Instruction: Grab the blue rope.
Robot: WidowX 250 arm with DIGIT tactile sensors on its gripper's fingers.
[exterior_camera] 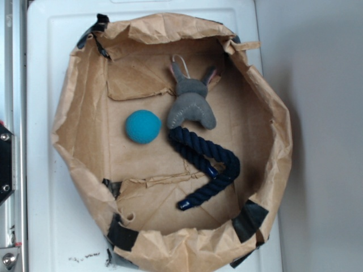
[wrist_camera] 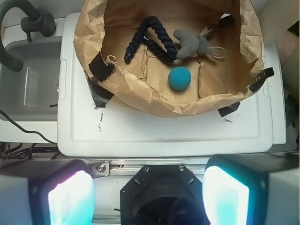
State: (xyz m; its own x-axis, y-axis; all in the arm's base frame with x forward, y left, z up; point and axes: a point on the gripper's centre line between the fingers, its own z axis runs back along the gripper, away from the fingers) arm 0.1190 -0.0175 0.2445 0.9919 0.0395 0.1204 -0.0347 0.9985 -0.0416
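The blue rope (exterior_camera: 205, 164) is a thick navy twisted rope, bent in a V, lying on the floor of a brown paper bag tray (exterior_camera: 68, 122). It also shows in the wrist view (wrist_camera: 149, 40), at the far side of the tray. One end touches the grey plush toy (exterior_camera: 191, 105). My gripper (wrist_camera: 147, 197) is open and empty, its two fingers (wrist_camera: 70, 199) wide apart, well back from the tray over the robot base. The gripper does not show in the exterior view.
A teal ball (exterior_camera: 143, 126) lies left of the rope in the tray. The tray stands on a white lid (wrist_camera: 164, 133). A grey sink (wrist_camera: 28, 79) with a black faucet is to the left in the wrist view. A thin black cable (wrist_camera: 23, 129) runs below the sink.
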